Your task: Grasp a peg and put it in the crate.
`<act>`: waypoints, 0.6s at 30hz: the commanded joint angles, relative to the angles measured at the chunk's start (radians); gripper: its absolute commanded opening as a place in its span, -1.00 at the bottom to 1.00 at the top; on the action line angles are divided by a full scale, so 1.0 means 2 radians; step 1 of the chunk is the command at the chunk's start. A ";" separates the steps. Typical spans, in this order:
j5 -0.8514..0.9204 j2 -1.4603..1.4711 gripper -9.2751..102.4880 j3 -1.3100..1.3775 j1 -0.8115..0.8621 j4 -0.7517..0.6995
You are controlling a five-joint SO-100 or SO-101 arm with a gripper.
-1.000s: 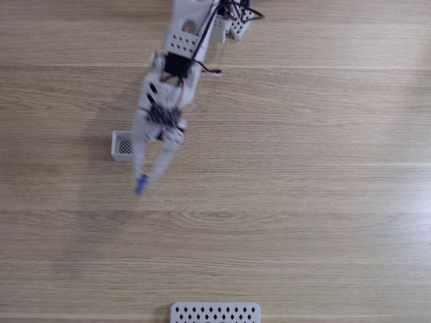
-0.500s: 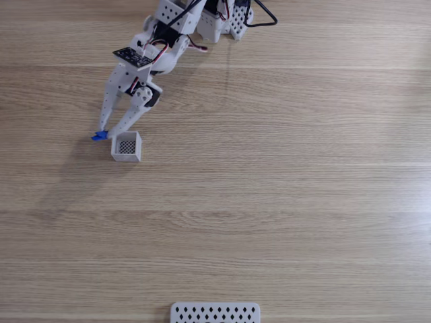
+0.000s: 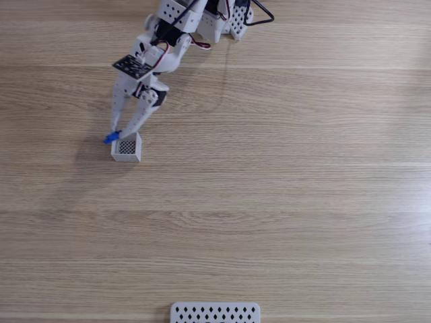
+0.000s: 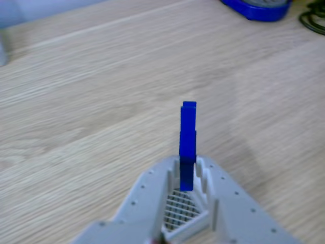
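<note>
My white gripper point(image 3: 120, 134) is shut on the bright-blue peg point(image 3: 111, 138), whose end sticks out to the left of the fingertips in the fixed view. The tips hang at the upper-left rim of the small white crate point(image 3: 126, 148). In the other view the peg point(image 4: 188, 142) stands upright, clamped between the two grey fingers point(image 4: 147, 195) of the gripper point(image 4: 188, 175). The crate's dark mesh bottom point(image 4: 180, 208) shows directly below, between the fingers.
A wide flat white plate with diamond-shaped holes point(image 3: 215, 313) lies at the bottom edge of the fixed view. The arm's base point(image 3: 215, 17) sits at the top. A blue object point(image 4: 259, 7) lies at the far edge in the other view. Bare wooden table surrounds the crate.
The gripper, holding the peg, swung from below the crate up to its upper left, then shifted slightly right and down toward the crate's rim.
</note>
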State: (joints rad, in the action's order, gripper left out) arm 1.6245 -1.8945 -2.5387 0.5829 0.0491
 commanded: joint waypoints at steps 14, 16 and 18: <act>0.002 -0.012 -0.74 0.044 -0.005 -0.005; 0.002 -0.011 -0.65 0.044 -0.002 -0.002; 0.002 -0.011 -0.57 0.044 -0.002 -0.002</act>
State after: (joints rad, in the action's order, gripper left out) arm 1.6245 -1.8945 -2.5387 0.5737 0.0491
